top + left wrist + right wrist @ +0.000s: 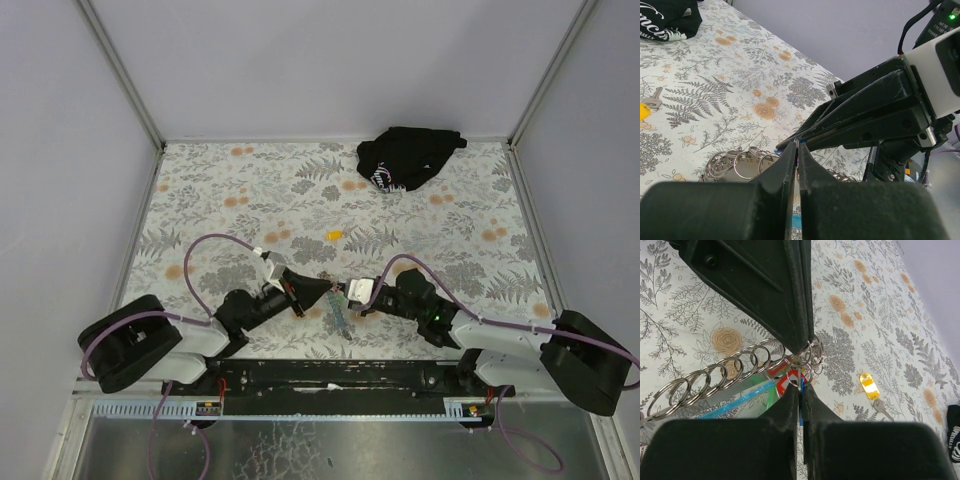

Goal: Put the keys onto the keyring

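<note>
Two grippers meet tip to tip. The left gripper [807,344] is clamped on the keyring [813,359], a cluster of thin silvery rings trailing about seven linked rings [720,377]. Beside it, the right gripper [801,390] is pinched shut on the keys [800,380], a blue sliver showing between its fingers. One red tag [782,382] and one green tag [769,397] hang from the rings. One yellow-tagged key [870,386] lies apart.
</note>
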Controlling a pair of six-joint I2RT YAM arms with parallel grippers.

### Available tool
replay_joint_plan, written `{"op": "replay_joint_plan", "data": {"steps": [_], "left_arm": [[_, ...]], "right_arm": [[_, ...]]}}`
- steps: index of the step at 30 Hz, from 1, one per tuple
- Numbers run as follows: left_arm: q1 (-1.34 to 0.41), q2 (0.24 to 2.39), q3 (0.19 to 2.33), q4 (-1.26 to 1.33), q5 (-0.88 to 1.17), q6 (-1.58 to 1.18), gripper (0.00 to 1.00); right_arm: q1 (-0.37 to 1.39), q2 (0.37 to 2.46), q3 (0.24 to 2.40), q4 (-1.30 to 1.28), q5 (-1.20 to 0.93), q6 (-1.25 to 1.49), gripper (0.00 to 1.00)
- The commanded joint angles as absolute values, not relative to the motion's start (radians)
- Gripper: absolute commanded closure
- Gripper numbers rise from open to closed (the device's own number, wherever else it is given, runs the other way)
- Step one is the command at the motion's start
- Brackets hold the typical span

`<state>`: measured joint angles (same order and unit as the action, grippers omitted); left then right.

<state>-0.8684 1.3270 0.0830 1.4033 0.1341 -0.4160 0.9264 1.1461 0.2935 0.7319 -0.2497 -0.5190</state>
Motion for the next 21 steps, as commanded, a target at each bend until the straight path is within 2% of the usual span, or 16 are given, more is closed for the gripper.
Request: {"op": "replay_joint_plan", "data": {"steps": [1,6,14,21], "left_arm": [[-0.863,1.27,0.074,1.45,0.106,-0.381,1.0],[-0.859,1.23,0.072,1.384,0.137,-0.355,0.98],[-0.824,1.113,0.126,1.156,0.235,-0.291,0.76],[-0.781,1.128,0.186,1.043,0.367,-0.259,0.63]], "right_arm": [[0.919,1.068,0.374,0.577,-0.191,-0.555,1.0],[0.919,1.032,0.462,0.38,-0.198,-0.602,1.0],[0.927,1.05,0.588,0.166,-0.216,-0.681,1.0],[0.939,1.065,0.643,0.079,-0.223,-0.731,1.0]]}}
